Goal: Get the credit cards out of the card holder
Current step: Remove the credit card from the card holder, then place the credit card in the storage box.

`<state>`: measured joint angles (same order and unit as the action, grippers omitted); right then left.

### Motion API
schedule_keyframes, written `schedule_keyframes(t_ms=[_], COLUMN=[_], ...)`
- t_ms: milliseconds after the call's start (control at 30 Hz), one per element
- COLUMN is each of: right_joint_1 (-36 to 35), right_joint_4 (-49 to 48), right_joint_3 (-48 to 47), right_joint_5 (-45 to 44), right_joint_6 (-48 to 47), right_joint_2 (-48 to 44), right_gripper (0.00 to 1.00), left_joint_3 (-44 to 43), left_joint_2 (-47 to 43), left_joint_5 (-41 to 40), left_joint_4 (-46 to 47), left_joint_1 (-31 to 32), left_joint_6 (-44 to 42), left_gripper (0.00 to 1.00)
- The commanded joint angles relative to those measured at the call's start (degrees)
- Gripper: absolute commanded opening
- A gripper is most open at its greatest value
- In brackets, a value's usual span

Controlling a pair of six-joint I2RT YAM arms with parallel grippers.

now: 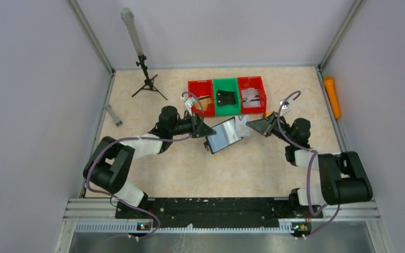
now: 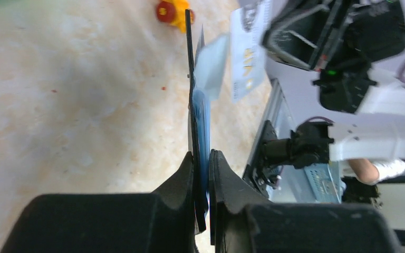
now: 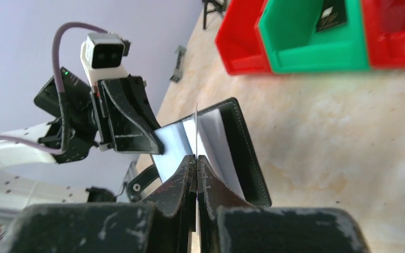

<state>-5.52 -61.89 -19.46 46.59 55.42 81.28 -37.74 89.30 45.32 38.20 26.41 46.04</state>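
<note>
Card holder [image 1: 224, 135] hangs between my arms — left gripper [image 1: 205, 129] clamps its left edge, right gripper [image 1: 249, 124] pinches a card [image 2: 247, 63] at its right edge

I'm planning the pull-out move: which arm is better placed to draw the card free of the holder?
Right. The right gripper is shut on a card sticking out of the card holder, while the left gripper clamps the holder's edge and holds it off the table.
</note>
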Motion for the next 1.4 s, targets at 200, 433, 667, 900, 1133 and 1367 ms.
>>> schedule_keyframes(t_ms=[200,433,667,900,1133,1367], right_joint_1=[0.84,0.81,-6.27,-8.22,-8.23,-8.22], right_joint_4=[27.11,35.74,49.79,44.86,40.99,45.45], right_joint_3=[-5.34,-10.08,-22.22,-28.58,-30.46,-35.57], right_joint_5=[-17.16,-25.92,-43.08,-39.65,-40.40,-33.64], right_joint_6=[-14.29,-14.79,-26.65,-42.72,-60.08,-81.37], right_joint_2=[-11.88,-11.75,-10.05,-6.06,-4.40,0.59], right_gripper=[0.00,0.00,0.00,0.00,0.00,0.00], left_joint_3=[-8.76,-9.33,-9.08,-8.38,-8.28,-8.51], left_joint_2=[3.87,2.80,1.73,1.06,1.23,1.08], left_joint_5=[-6.45,-8.71,-9.74,-9.99,-9.03,-9.27], left_joint_4=[-18.80,-22.17,-23.17,-22.25,-21.24,-21.94], left_joint_1=[-1.10,-1.10,-1.10,-1.10,-1.10,-1.11], left_joint_6=[-7.60,-9.34,-10.01,-9.92,-8.96,-9.46], left_gripper=[0.00,0.00,0.00,0.00,0.00,0.00])
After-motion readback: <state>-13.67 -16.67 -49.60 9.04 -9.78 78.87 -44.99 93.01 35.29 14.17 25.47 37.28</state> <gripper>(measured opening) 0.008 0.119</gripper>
